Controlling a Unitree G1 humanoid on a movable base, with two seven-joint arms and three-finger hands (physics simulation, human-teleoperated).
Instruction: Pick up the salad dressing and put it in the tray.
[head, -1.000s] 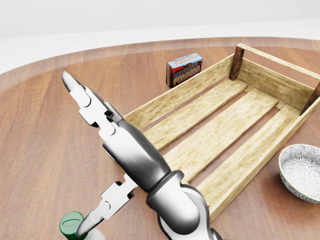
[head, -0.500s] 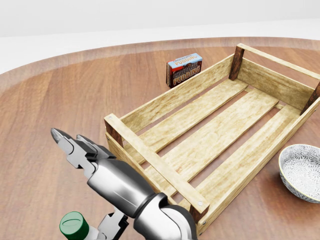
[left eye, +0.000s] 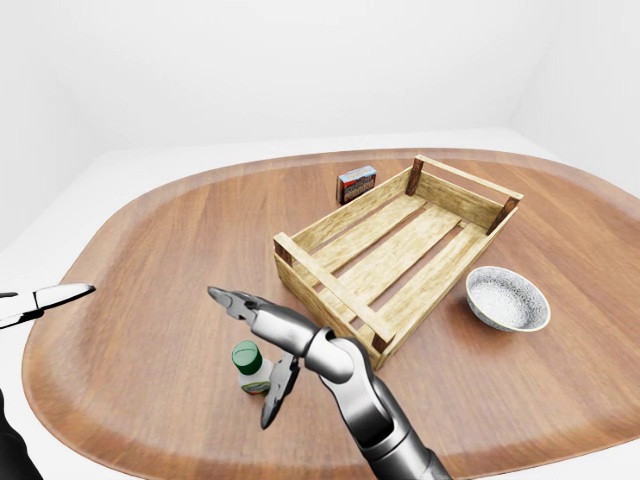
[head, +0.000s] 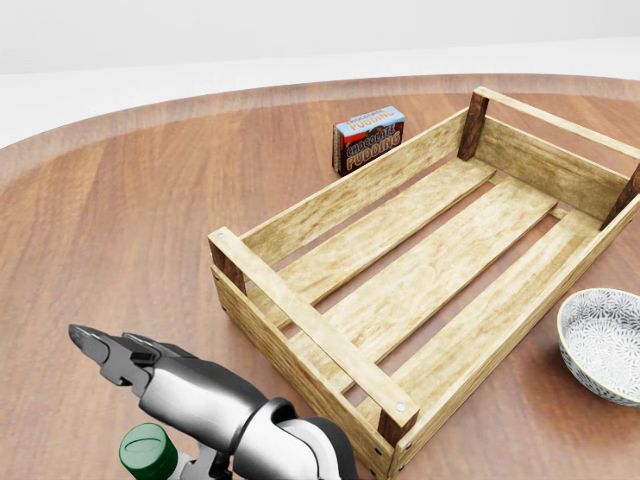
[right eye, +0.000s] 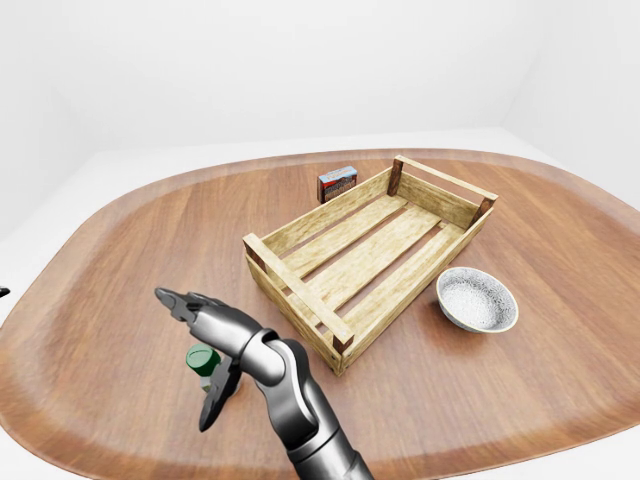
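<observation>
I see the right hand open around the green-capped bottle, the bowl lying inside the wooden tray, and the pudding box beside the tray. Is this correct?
Not quite. The left-eye view shows the bowl on the table, outside the wooden tray, which is empty. The rest holds: the right hand stands open around the green-capped bottle, and the pudding box sits beside the tray.

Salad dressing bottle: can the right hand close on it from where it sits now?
Probably yes. The right hand is open with fingers spread on either side of the salad dressing bottle, and nothing stands between them. The tray sits to the bottle's right, apart from the grasp.
</observation>
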